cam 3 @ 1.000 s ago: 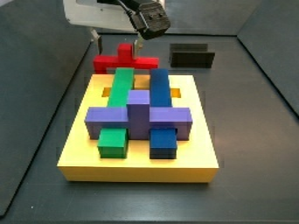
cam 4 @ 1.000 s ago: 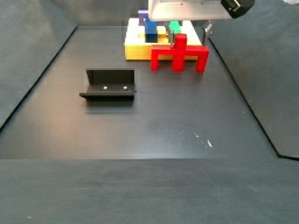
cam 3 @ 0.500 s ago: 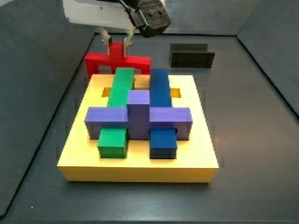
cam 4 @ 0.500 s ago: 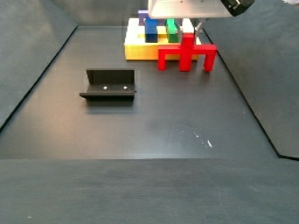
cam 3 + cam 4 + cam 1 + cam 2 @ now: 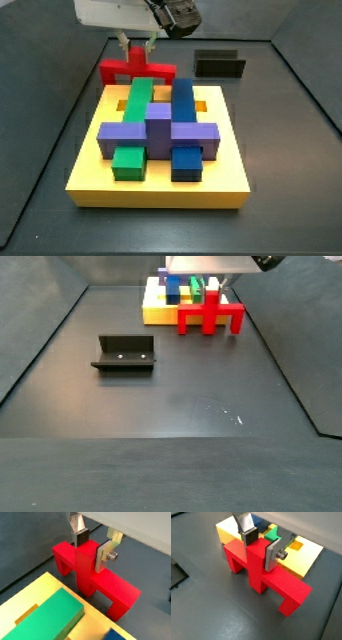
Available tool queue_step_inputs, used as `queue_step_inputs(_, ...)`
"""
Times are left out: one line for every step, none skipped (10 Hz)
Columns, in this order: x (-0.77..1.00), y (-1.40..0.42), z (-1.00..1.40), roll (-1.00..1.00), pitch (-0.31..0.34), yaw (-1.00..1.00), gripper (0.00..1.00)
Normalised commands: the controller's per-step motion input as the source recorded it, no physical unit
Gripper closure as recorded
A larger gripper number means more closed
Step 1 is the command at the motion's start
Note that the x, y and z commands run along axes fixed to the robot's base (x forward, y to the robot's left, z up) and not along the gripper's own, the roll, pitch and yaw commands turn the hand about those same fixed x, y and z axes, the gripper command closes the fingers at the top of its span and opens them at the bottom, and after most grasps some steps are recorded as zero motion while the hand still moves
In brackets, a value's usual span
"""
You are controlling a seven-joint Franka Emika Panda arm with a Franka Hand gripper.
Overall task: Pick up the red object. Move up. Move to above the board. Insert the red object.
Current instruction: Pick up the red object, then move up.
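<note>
- In both wrist views the gripper (image 5: 92,546) is clamped on the central stem of the red object (image 5: 93,577): one silver finger (image 5: 79,533) presses one face of the stem and its partner (image 5: 108,546) presses the opposite face, with nothing else between the plates
- In a wrist view the red object (image 5: 261,574) is held with its legs pointing down over dark floor, and the board (image 5: 304,554) lies just beyond it; the gripper (image 5: 263,544) has not carried it over the yellow surface
- In a side view the red object (image 5: 136,68) was already standing upright a second ago, bar on top, and since half a second ago it has crept only slightly; it sits at the far edge of the board (image 5: 160,185), beneath the gripper (image 5: 139,45)
- In a side view the red object (image 5: 211,316) is beside the board (image 5: 158,311), well apart from the fixture (image 5: 124,354); whether its legs touch the floor I cannot tell
- So the grasp looks done and the lift not yet under way; my reading is that rising clear, then travelling over the slots, is what remains
</note>
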Motion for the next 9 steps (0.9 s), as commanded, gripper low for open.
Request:
queue_step_inputs(0.0,0.0,0.0,0.0,0.0,0.0,1.0)
queue_step_inputs(0.0,0.0,0.0,0.0,0.0,0.0,1.0)
queue_step_inputs(0.0,0.0,0.0,0.0,0.0,0.0,1.0)
queue_step_inputs(0.0,0.0,0.0,0.0,0.0,0.0,1.0)
queue_step_inputs(0.0,0.0,0.0,0.0,0.0,0.0,1.0)
queue_step_inputs(0.0,0.0,0.0,0.0,0.0,0.0,1.0)
queue_step_inputs(0.0,0.0,0.0,0.0,0.0,0.0,1.0)
queue_step_inputs(0.0,0.0,0.0,0.0,0.0,0.0,1.0)
queue_step_inputs(0.0,0.0,0.83,0.0,0.0,0.0,1.0)
